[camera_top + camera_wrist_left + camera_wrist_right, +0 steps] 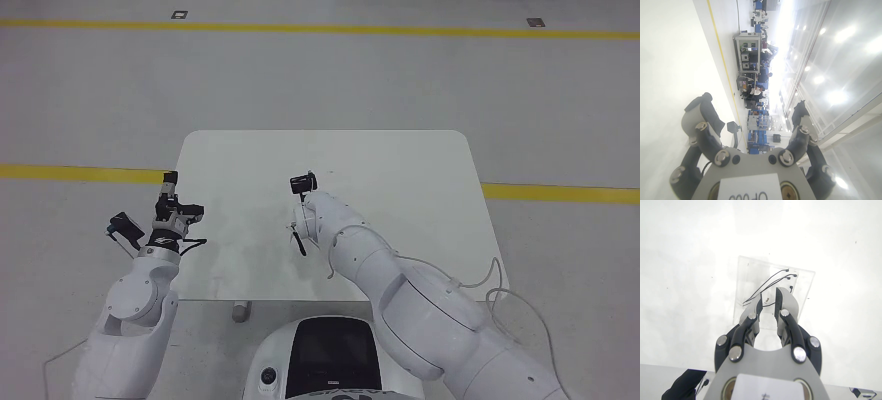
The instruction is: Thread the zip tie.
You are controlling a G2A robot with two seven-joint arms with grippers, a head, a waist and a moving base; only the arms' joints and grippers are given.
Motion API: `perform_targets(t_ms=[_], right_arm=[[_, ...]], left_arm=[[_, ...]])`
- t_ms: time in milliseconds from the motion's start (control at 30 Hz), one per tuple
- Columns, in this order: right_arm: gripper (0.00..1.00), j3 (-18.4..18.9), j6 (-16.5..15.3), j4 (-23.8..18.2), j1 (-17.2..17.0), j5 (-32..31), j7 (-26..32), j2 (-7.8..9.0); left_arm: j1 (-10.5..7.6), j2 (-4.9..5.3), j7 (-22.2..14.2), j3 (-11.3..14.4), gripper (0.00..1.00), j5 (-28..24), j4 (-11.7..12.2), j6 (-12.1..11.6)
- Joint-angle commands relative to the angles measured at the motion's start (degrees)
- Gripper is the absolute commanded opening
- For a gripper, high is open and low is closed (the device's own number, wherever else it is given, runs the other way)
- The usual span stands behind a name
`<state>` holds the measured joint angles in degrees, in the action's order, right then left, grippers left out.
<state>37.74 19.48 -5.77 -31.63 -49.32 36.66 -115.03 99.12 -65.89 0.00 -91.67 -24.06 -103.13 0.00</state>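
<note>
My right jaws stand open and grip nothing, with a plain gap between the ribbed pads [778, 300]. They hang just above the tray [807, 283], a clear shallow box lying flat on the white desk [687, 256]. The zip ties [772, 281] lie inside the tray. They are several thin black ones, loose, with their tails bunched at the tray corner under my pads. Their small square heads fan out toward the tray's opposite wall. One tie's tail runs across the tray floor beneath the gap between my pads; I cannot tell whether either pad touches it. From above, my right arm [345, 240] is stretched over the tray.

My left jaws are open wide, the two dark fingers [706, 113] spread far apart with nothing between them. They are well apart from the tray, out at the desk's left edge on my left arm [150, 275]. They point away from the tray, toward the room beyond.
</note>
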Motion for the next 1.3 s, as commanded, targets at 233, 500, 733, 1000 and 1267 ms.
perform_targets(t_ms=[233, 500, 733, 1000, 1267], right_arm=[[0.18, -1.2, 0.0, 0.7, -0.2, 2.3, -4.3, -0.02], [0.22, -1.3, 0.0, 1.4, -0.3, 3.6, -8.0, -0.07], [0.2, -1.4, 0.0, 2.0, -0.5, 3.5, -9.2, -0.05], [0.23, -1.5, 0.0, 2.6, -0.6, 3.6, -9.2, -0.05], [0.24, -1.6, 0.0, 2.7, -0.5, 2.4, -6.2, -0.05]], left_arm=[[0.0, 0.0, 0.0, 0.0, 1.0, 0.0, 0.0, 0.0], [0.0, 0.0, 0.0, 0.0, 1.0, 0.0, 0.0, 0.0], [0.0, 0.0, 0.0, 0.0, 1.0, 0.0, 0.0, 0.0], [0.0, 0.0, 0.0, 0.0, 1.0, 0.0, 0.0, 0.0], [0.0, 0.0, 0.0, 0.0, 1.0, 0.0, 0.0, 0.0]])
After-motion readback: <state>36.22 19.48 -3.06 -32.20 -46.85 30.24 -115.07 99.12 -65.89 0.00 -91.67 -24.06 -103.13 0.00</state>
